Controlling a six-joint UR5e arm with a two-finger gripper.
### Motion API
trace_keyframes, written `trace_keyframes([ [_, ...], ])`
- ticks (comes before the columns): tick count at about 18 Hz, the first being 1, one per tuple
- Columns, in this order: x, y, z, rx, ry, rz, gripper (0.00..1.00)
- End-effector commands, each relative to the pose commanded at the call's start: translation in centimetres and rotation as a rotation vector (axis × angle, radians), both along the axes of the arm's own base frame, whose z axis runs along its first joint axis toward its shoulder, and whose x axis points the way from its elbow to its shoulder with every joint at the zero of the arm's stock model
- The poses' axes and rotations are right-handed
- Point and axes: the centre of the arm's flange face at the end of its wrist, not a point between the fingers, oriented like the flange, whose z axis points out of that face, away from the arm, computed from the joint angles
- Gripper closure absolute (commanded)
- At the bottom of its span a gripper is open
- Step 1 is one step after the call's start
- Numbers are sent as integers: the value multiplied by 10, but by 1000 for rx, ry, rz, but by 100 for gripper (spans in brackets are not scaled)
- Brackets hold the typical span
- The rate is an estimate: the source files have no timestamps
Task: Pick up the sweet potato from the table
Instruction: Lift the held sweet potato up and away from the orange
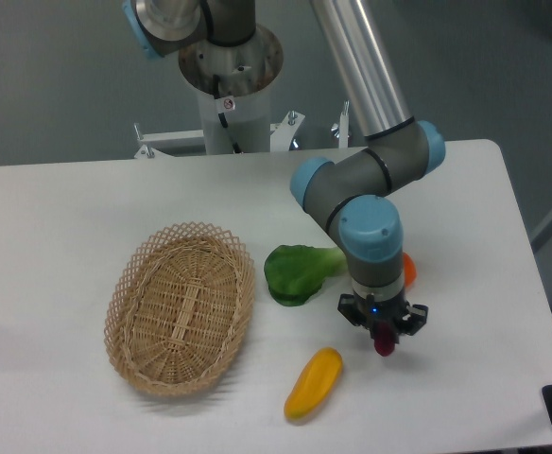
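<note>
The sweet potato (384,343) is a small dark magenta tuber, and only its lower end shows below the gripper. My gripper (383,329) points straight down over the right middle of the white table (59,208), its fingers shut on the sweet potato. Whether the tuber still touches the tabletop I cannot tell. The arm's blue-capped wrist stands directly above it.
A yellow-orange elongated vegetable (313,383) lies just left of and below the gripper. A green vegetable (295,272) sits to the upper left, and a round orange fruit (407,270) peeks out behind the wrist. A woven oval basket (180,305) stands at the left.
</note>
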Motion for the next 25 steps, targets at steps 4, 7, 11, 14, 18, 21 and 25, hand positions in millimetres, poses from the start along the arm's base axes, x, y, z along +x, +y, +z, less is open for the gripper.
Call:
trace_keyframes([
  [4, -11, 8, 65, 52, -33, -16, 68],
  [7, -19, 7, 106, 60, -38, -40, 68],
  [11, -27, -22, 144, 64, 5, -146, 68],
  [14, -37, -55, 169, 66, -31, -189, 68],
  [18, -49, -106, 187, -11, -68, -312, 68],
  [21, -58, -122, 193, -4, -78, -340, 68],
  [25, -59, -123, 196, -3, -72, -342, 68],
])
